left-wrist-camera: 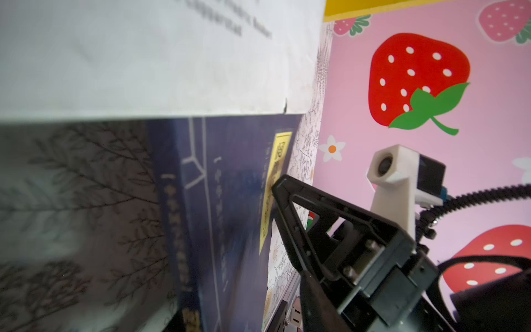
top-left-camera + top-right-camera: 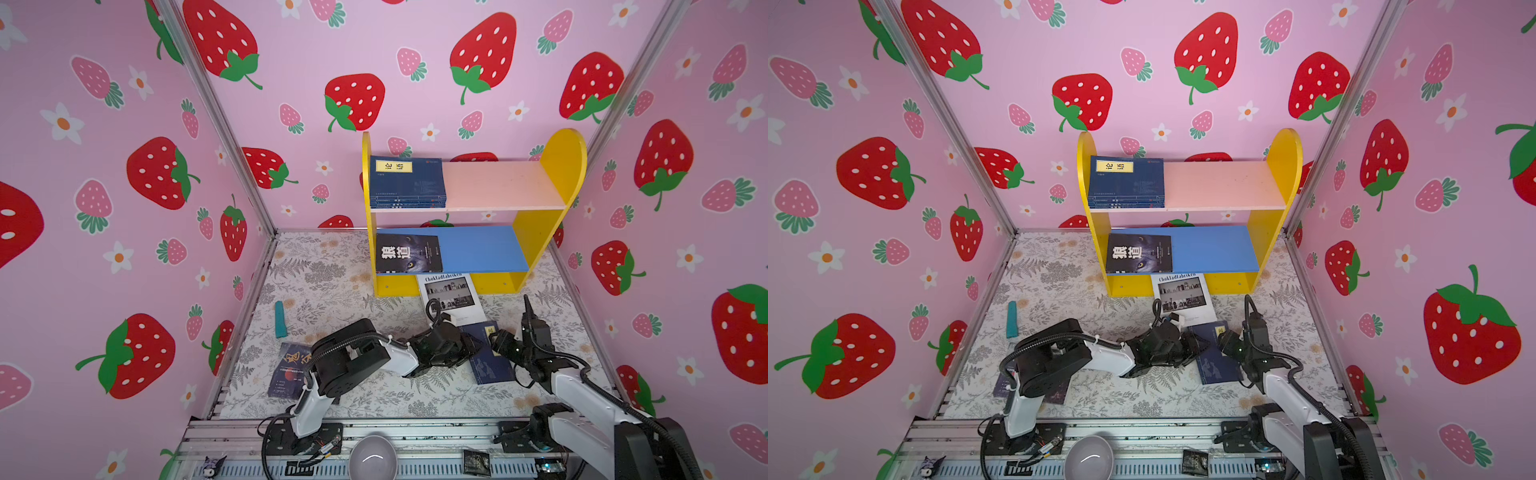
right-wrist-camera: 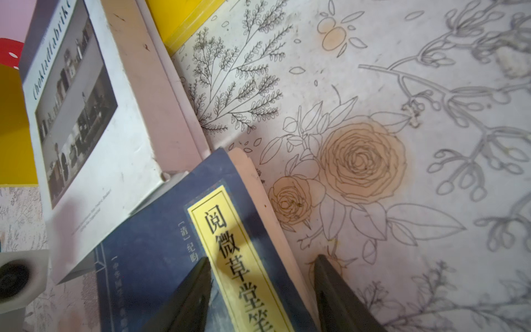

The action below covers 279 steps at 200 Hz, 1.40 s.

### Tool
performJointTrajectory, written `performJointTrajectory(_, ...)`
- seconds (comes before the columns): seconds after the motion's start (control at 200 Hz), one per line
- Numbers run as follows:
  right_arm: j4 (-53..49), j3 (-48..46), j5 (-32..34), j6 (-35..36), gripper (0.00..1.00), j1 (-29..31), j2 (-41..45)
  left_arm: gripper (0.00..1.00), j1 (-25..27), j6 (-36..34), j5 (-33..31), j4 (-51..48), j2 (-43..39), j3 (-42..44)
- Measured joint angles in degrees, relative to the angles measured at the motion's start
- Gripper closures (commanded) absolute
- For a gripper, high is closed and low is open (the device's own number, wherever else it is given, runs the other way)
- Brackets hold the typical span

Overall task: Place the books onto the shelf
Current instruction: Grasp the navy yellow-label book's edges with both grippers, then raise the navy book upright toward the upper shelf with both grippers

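On the floral mat at the far left, a teal block lay clear of the work. Just beside it a dark book was half hidden beneath the left arm, so we could not read its cover. Toward the middle, the left gripper hung low at the left edge of the navy book. Its fingers were only a dark mass from above and did not show in its own wrist view, so though they stood about half open, we could not tell whether they held anything. The navy book lay on the mat with its far corner touching the white book; we could not say whether it was tucked underneath. We judged that lifting it might drag or tip the white book. At its right edge the right gripper stood about half spread, one finger over the cover and the other down at the mat, clamping nothing we could see. We judged that so thin a book could slide out of an edge hold, and that the two grippers, so near each other, could knock together. Farthest right, the shelf had bare board on the right half of both tiers.
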State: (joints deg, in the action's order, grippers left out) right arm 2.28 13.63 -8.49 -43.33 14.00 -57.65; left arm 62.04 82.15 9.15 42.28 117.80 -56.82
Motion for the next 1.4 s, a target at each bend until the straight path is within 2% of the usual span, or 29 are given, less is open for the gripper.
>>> performJointTrajectory(0.37, -7.4, 3.2, 0.1, -0.1, 0.39, 0.3, 0.9, 0.93, 1.0, -0.2, 0.5, -5.6, -3.2, 0.0)
performJointTrajectory(0.405, -8.5, 3.9, 0.3, -0.1, 0.39, 0.3, 1.2, 0.93, 1.2, -0.4, 0.5, -6.6, -3.8, 0.0)
performJointTrajectory(0.435, -9.4, 4.5, 0.5, -0.1, 0.38, 0.3, 1.5, 1.00, 1.2, -0.4, 0.5, -7.1, -4.2, 0.0)
performJointTrajectory(0.65, -14.4, 10.2, 2.5, 0.1, 0.35, 0.2, 3.9, 1.00, 1.5, -1.6, 1.5, -10.3, -7.1, 0.0)
performJointTrajectory(0.825, -19.4, 19.4, 4.9, 1.4, 0.28, -0.9, 7.2, 1.00, 1.9, -5.7, 3.7, -14.4, -11.1, -0.4)
performJointTrajectory(1.04, -22.9, 36.4, 5.9, 3.9, 0.07, -2.2, 10.8, 1.00, 1.9, -17.3, 4.9, -27.4, -22.7, -6.1)
performJointTrajectory(1.12, -22.6, 43.1, 5.7, 5.5, 0.03, -2.2, 11.6, 1.00, 1.3, -22.3, 4.8, -32.6, -27.6, -10.1)
performJointTrajectory(1.22, -20.3, 50.0, 4.9, 6.2, 0.02, -2.2, 11.5, 1.00, -2.0, -27.1, 5.6, -37.4, -32.5, -16.6)
performJointTrajectory(1.396, -14.3, 58.6, 0.6, 6.8, 0.02, -2.3, 7.2, 1.00, -13.5, -32.9, 7.5, -42.0, -35.3, -28.7)
